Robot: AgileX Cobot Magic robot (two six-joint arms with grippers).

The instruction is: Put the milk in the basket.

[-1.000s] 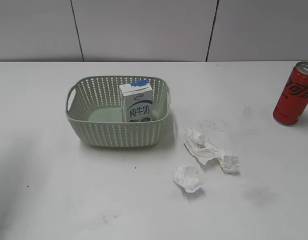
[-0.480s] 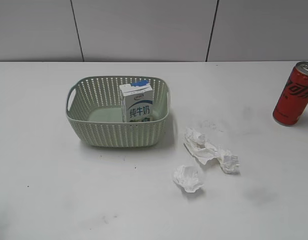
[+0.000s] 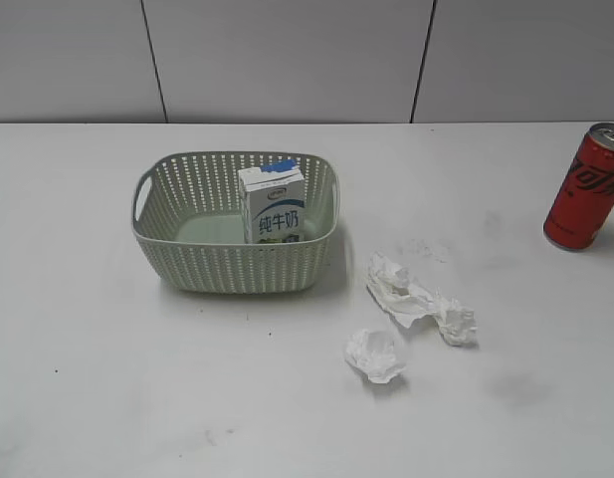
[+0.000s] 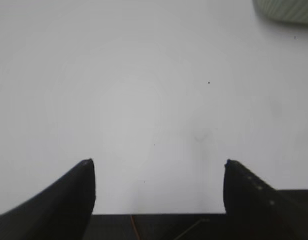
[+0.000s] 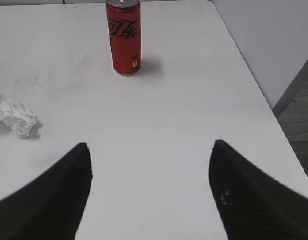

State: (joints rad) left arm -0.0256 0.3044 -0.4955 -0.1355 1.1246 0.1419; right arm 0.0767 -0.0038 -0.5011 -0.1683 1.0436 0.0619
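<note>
White milk (image 3: 273, 204) stands upright inside the pale green basket (image 3: 187, 261), toward its right side. Both the left gripper (image 4: 158, 170) and right gripper (image 5: 150, 152) hang wide apart, empty. Placement looks finished; nothing further seems needed.

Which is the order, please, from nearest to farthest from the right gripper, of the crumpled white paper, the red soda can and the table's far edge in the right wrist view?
From the open right gripper:
1. Crumpled white paper, at the left edge.
2. Red soda can, upright, ahead and slightly left.
3. Far edge of the white table, beyond the can.
</note>
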